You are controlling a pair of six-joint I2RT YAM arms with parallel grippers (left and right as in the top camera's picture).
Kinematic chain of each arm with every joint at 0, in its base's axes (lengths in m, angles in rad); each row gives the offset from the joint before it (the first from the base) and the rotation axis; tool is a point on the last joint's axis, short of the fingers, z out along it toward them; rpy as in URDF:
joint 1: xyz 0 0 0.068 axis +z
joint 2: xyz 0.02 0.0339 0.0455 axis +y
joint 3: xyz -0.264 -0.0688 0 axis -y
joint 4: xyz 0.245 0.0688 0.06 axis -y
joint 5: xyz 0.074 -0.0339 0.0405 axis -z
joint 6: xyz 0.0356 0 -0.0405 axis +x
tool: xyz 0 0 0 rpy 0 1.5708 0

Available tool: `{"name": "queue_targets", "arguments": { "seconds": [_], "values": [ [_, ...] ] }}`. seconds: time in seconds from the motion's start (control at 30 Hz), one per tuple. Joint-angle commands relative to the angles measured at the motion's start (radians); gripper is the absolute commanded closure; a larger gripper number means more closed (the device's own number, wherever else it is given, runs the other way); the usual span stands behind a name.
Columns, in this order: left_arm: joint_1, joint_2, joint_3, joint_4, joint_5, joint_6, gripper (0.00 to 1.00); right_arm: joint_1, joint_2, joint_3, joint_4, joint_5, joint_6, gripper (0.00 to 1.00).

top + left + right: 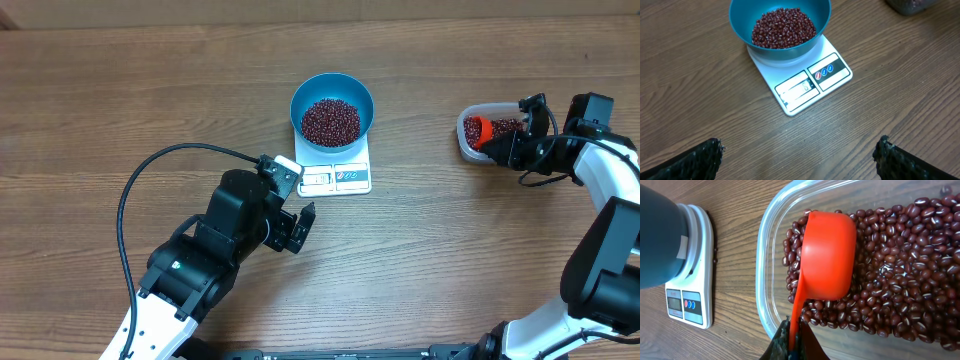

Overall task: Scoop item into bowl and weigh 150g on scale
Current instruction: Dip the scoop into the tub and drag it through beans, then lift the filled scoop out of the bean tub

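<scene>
While the right gripper (791, 342) is clamped tight on the thin stem of the red scoop (827, 255), the scoop's cup lies rounded side up on the beans (910, 270) inside the clear tub (764, 255). The scoop's long axis runs straight out from the fingers. In the overhead view it points left, towards the scale (812, 82), which stands well apart from the tub on the wooden table (100, 100). The tub's near wall stands between the scoop and the scale. The left gripper (797, 165) has its fingers (695, 160) spread wide with nothing between them, and hangs over bare wood just short of the scale. The scale's display and button edge faces this gripper. The blue bowl (740, 20) sits on the far part of the scale and holds a heap of the same dark red beans.
</scene>
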Motion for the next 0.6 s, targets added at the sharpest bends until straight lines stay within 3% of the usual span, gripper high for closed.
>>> {"name": "queue_targets", "arguments": {
  "seconds": [0.0, 0.57],
  "values": [
    [-0.006, 0.002, -0.002, 0.003, 0.012, -0.016, 0.01, -0.014, 0.029, -0.010, 0.018, -0.019, 0.007, 0.96],
    [-0.006, 0.002, -0.002, 0.003, 0.012, -0.017, 0.01, -0.152, 0.032, -0.010, 0.053, -0.177, 0.007, 0.96]
  ]
}}
